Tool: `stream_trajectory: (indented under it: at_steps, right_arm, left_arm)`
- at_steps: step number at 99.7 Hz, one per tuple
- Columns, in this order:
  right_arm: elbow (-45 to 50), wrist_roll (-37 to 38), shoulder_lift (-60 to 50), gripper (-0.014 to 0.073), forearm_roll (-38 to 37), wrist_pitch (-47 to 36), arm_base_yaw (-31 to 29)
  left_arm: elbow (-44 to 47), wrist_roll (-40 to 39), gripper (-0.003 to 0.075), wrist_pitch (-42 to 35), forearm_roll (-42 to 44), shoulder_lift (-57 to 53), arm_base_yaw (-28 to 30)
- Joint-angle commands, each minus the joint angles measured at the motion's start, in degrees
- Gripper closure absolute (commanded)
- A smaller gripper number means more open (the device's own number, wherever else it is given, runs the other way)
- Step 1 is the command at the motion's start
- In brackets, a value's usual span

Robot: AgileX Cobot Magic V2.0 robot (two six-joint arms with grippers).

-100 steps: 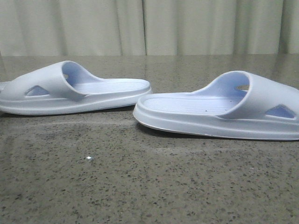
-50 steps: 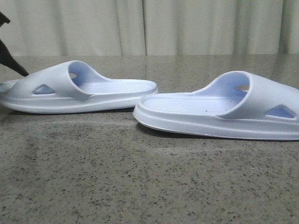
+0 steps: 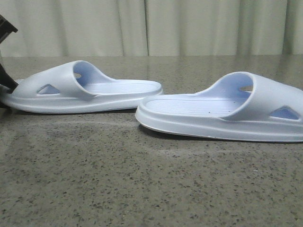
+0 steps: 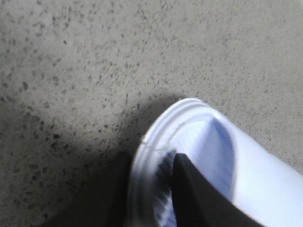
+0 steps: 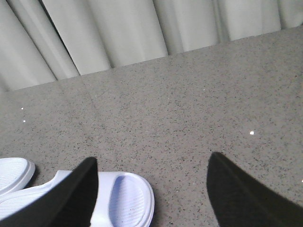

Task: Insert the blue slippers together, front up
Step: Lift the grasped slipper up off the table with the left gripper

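- The table (image 3: 142,189) is a grey-brown stone-like surface with many small dark speckles, and it shines a little.
- The left slipper (image 3: 85,92) lies flat on it at the far left, sole down, its strap end toward the left.
- The right slipper (image 3: 227,113) lies flat on it, nearer and at the right, its strap end toward the right.
- Their open ends are just beside each other near the middle, not touching.

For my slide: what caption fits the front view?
Left gripper at the left slipper's toe; right slipper untouched.
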Motion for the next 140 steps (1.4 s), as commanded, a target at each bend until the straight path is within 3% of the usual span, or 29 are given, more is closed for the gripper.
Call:
stream_trajectory:
  at_steps: [1, 47, 110, 111, 126, 140]
  right_arm:
    - [-1.85, -0.05, 1.17, 0.0169, 0.21, -4.47, -0.34]
    - [-1.85, -0.05, 1.17, 0.0169, 0.21, -3.86, -0.34]
    - [-1.85, -0.05, 1.17, 0.0169, 0.21, -4.8, -0.34]
    - [-1.75, -0.05, 1.95, 0.0169, 0.21, -4.69, -0.34]
    - [-1.75, 0.18, 6.56, 0.0169, 0.21, -4.73, -0.34]
    - [-1.75, 5.41, 13.86, 0.0169, 0.35, -5.29, -0.34]
  left_arm:
    - [-0.95, -0.12, 0.0702, 0.83, -0.88, -0.8, -0.74]
    - [-1.29, 1.71, 0.0704, 1.03, -0.56, -3.45, -0.74]
    - [-1.39, 1.2, 0.0704, 8.62, -1.11, -31.86, -0.74]
    - [-1.39, 1.2, 0.0704, 8.72, -1.24, -35.77, -0.74]
    - [-1.39, 1.2, 0.0704, 8.72, -1.33, -38.25, -0.74]
    - [-1.39, 1.2, 0.0704, 9.45, -1.33, -38.4, -0.74]
